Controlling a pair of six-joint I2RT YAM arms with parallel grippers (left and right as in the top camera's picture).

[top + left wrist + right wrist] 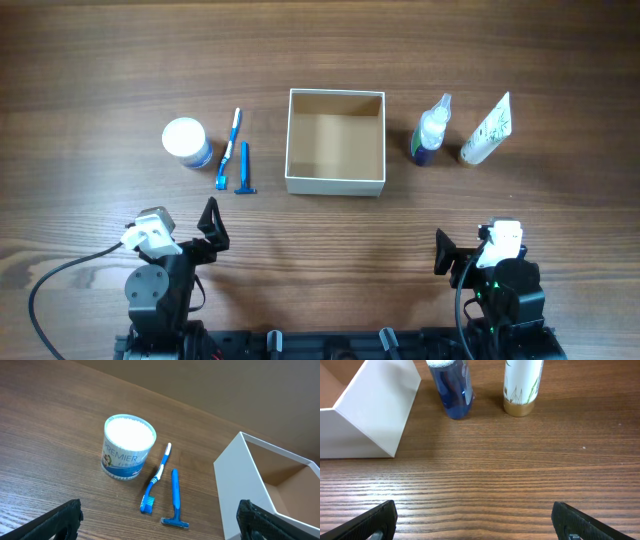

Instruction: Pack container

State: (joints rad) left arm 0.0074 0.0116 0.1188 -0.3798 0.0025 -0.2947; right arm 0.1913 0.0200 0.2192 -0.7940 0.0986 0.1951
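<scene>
From the left wrist I read PREMIER on the jar (127, 446) left of the box (235, 485), overhead can't; left tool (160, 515) and right tool (474, 512) spread, wood-grain tabletop (320, 240)

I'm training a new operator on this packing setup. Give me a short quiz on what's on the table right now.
1. True or false: the box already has an item in it.
2. Which item lies closest to the box's left wall? A) jar B) razor C) tube
3. How many toiletries are to the right of the box?

Key: 1 false; 2 B; 3 two.
</scene>
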